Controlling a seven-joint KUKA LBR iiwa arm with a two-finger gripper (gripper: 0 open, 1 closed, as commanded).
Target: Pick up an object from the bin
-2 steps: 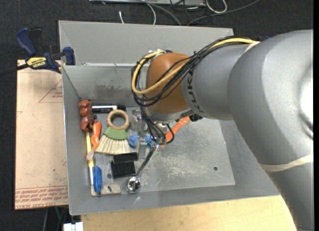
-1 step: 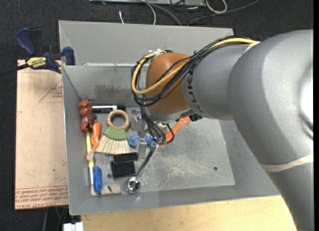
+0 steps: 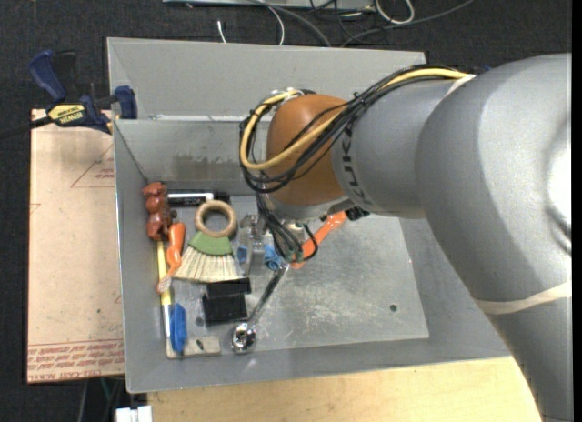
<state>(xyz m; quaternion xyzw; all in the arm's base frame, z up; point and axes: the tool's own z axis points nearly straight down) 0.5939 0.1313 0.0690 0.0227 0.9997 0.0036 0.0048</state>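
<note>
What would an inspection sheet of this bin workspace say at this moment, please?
Surface: grey metal bin, floor scuffed and scratched.
Job's things: metal spoon lies aslant, bowl toward the near edge, upper handle end at the gripper; nothing seen held.
Clutter: heap along the left wall, with wooden ring, green-topped straw brush, black block, blue pen and red-brown toy.
Grippers: gripper over the bin's middle, just right of the brush.
Cables: yellow and black cables loop round the wrist's orange cover.
Surroundings: dark floor; loose floor cables beyond the far wall.
</note>
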